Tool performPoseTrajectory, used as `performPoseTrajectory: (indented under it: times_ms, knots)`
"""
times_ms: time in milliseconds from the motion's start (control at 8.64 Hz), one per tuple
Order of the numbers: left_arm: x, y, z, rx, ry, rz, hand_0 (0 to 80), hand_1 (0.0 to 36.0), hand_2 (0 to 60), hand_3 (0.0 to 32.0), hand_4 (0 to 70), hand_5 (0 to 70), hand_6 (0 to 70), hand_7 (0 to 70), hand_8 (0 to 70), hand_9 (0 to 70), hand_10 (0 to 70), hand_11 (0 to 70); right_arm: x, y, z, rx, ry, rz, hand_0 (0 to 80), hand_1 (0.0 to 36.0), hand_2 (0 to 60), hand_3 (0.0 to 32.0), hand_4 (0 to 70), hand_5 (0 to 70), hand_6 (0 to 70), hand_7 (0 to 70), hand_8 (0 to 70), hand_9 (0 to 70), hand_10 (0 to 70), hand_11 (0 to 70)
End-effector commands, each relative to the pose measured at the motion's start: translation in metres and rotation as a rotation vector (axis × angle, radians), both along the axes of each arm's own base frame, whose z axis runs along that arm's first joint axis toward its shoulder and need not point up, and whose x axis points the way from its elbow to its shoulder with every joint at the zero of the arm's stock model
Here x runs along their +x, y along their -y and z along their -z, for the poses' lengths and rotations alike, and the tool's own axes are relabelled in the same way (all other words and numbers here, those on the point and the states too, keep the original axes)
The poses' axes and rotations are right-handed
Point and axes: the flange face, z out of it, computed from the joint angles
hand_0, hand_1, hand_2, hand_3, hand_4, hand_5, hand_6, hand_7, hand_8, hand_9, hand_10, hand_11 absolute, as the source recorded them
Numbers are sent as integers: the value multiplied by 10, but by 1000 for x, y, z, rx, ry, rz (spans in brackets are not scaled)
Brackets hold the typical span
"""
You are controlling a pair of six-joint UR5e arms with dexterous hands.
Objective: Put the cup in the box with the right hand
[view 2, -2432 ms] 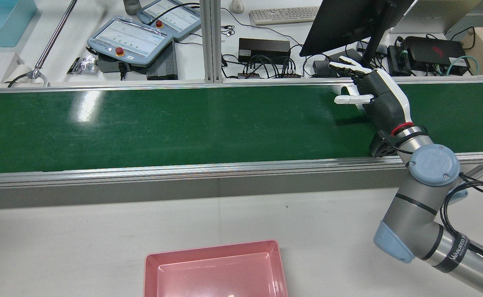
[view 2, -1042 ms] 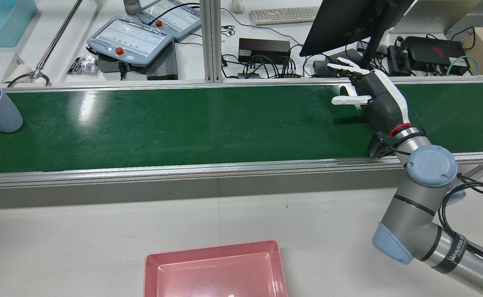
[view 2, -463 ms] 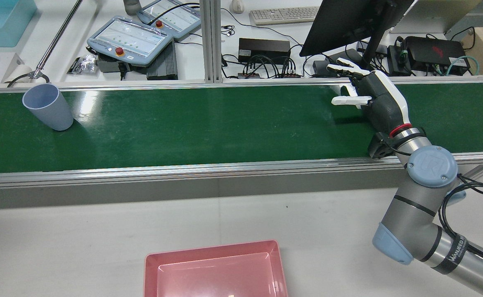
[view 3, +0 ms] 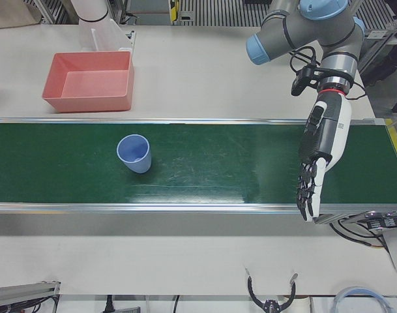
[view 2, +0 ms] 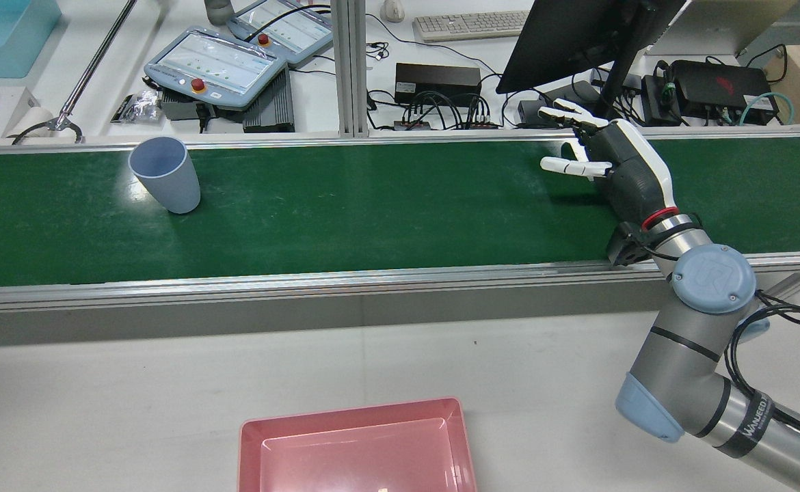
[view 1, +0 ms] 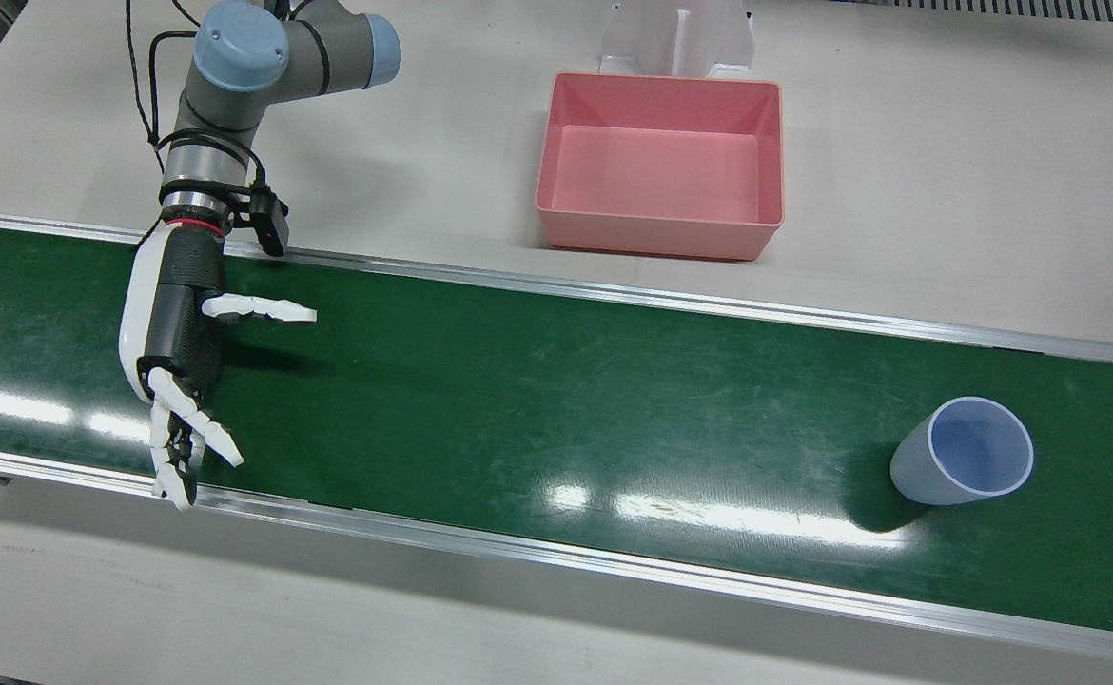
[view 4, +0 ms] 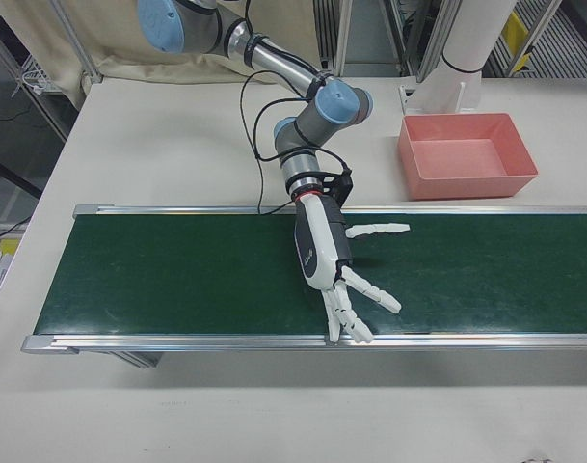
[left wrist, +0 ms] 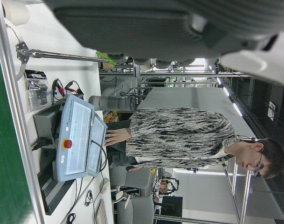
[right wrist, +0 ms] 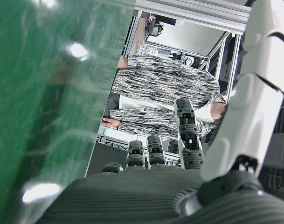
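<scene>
Behind the station runs a cluttered bench with control pendants (view 2: 215,65), a keyboard (view 2: 472,25) and a monitor (view 2: 571,37); in front of it a green conveyor belt (view 2: 372,198) crosses the white worktop (view 2: 133,403).

Reading the rear view from left to right: the cup (view 2: 165,175), pale blue, stands upright on the belt with its mouth open upward, nearer the far rail than the near one. It is untouched and well apart from the fingers (view 2: 564,164), off to the side they face, with bare belt between.

Further right, the right hand (view 2: 619,167) hangs over the belt, palm turned toward the cup. Its fingers are spread apart and hold nothing. Judgement: this is a waiting posture, set in the cup's lane so the cup can enter the open grasp.

On the near worktop sits the pink box (view 2: 249,437), empty, on the robot's side of the belt and well apart from the fingers. Judgement: it is placed within the arm's return swing.

Left hand: its own camera shows the bench and a person below a dark underside; finger state cannot be told.

Grasping has not begun.
</scene>
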Motion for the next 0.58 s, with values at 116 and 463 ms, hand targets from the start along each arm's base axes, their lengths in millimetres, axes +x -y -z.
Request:
performPoseTrajectory:
  times_ms: [116,463]
  knots:
    - [0,0,1,0,0,0,0,0,0,0,0,0,0,0,0,0,0,0,-3,-2,1,2,0,6,487,134,116,0,143,43,45,178,58,125,0,0]
    - [0,0,0,0,0,0,0,0,0,0,0,0,0,0,0,0,0,0,-4,-2,3,4,3,6,495,116,59,0,167,43,45,179,58,125,0,0]
